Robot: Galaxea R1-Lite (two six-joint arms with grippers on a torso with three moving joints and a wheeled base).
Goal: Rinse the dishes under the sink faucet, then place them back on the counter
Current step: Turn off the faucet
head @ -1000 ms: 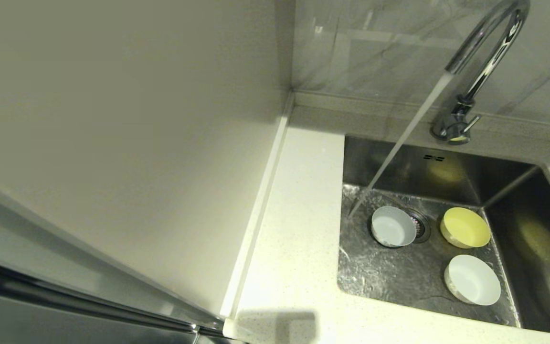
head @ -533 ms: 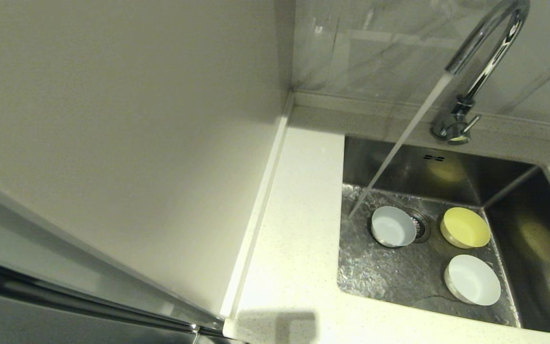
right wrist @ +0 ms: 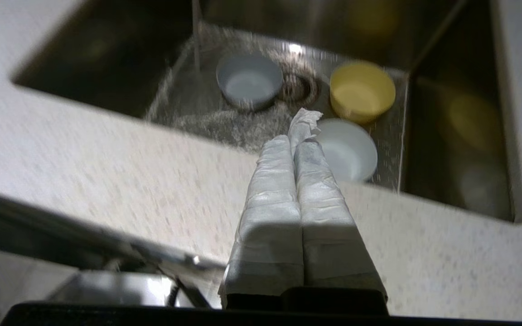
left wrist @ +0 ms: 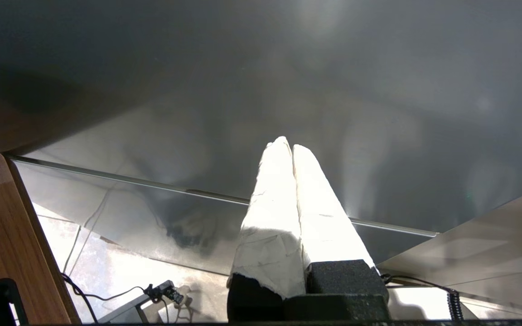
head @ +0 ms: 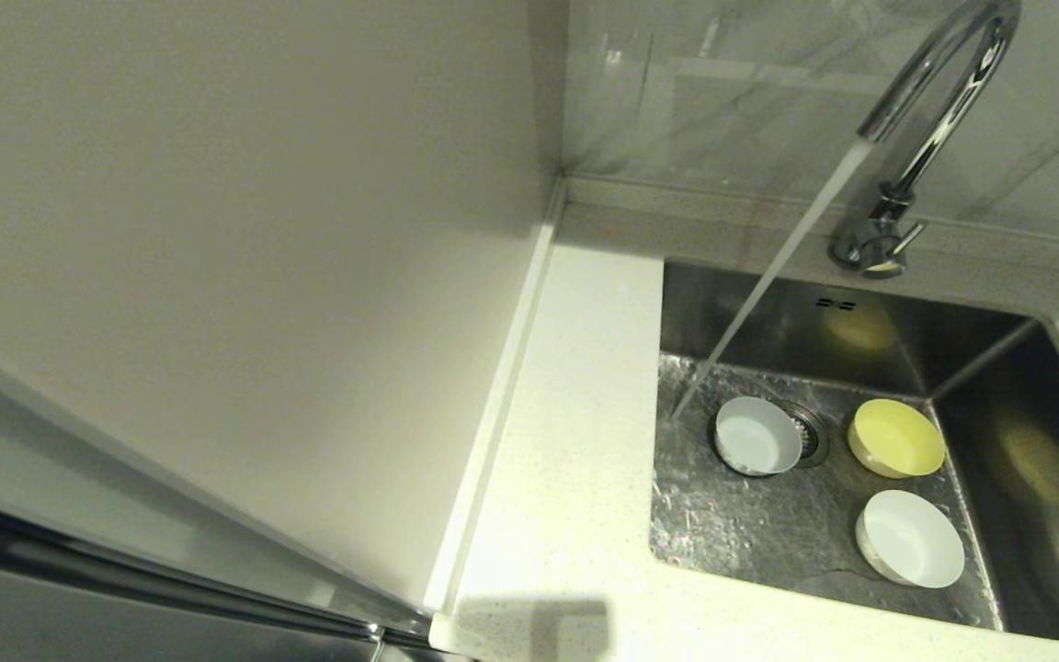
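Right gripper (right wrist: 293, 138) fingers pressed together over counter (right wrist: 107, 158); three bowls in wet sink (right wrist: 197, 104), water running.

The left gripper (left wrist: 288, 145) ends in two long tapering fingers (left wrist: 270, 213) wrapped in white tape, wrinkled and torn ragged at the lower edge, where they sit on blocks of rough black foam-like material. The right gripper (right wrist: 296, 138) has the same pair of slim tapered fingers (right wrist: 272, 203), bound in greyish-white tape laid in visible overlapping bands, with a loose crumpled scrap of thin paper or cloth sticking up from between the tips. Each pair grows out of a dark, flat black base
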